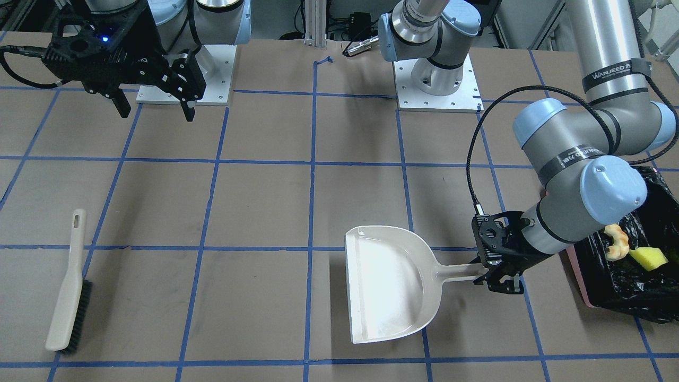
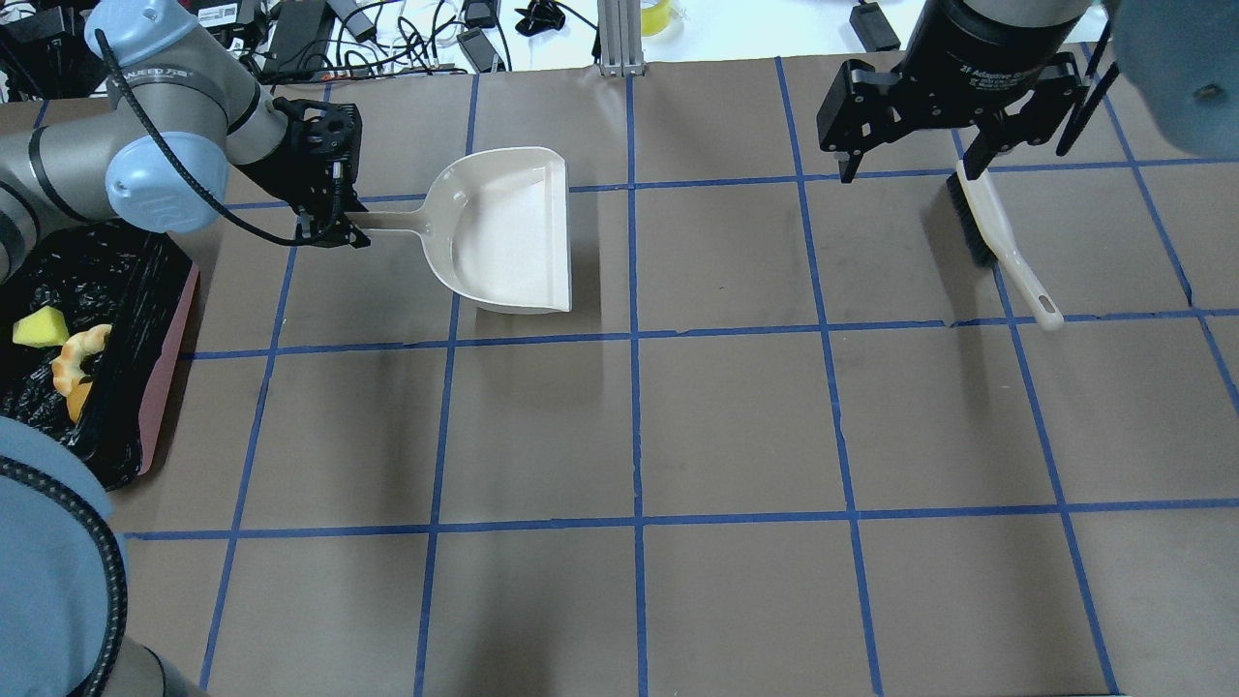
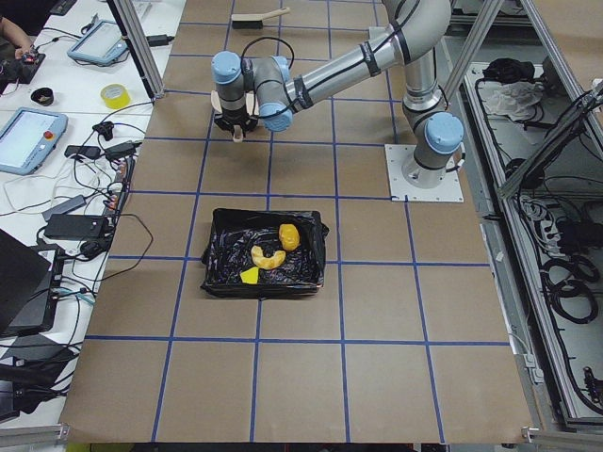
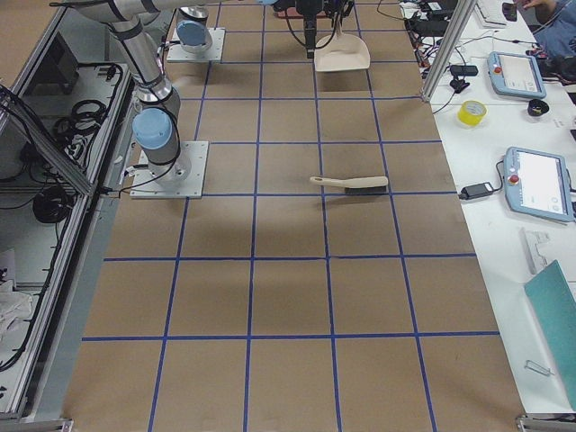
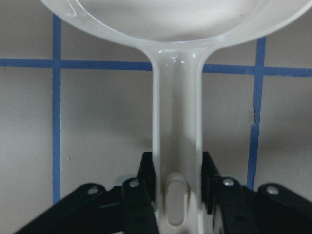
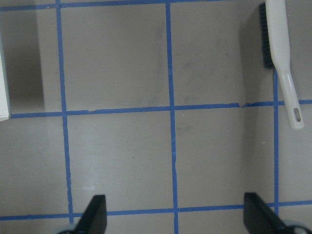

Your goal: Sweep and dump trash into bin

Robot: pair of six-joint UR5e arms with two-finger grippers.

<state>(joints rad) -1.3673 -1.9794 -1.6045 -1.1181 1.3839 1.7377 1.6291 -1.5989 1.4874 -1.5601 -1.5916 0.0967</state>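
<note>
Resting in the bin (image 2: 166,387), trash (image 1: 618,241); brush (image 1: 66,297) lies well apart from dustpan (image 1: 382,286)

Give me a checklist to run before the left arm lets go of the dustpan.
1. All trash in the bin, meaning the orange lump, bread piece and yellow-green wedge: ok.
2. The dustpan is empty: ok.
3. The left pincer is shut on the dustpan handle: ok.
4. The dustpan rests fully on the table: not ok.
5. The right pincer is open and holds nothing: ok.
6. The brush lies on the table, apart from the right pincer: ok.
</note>
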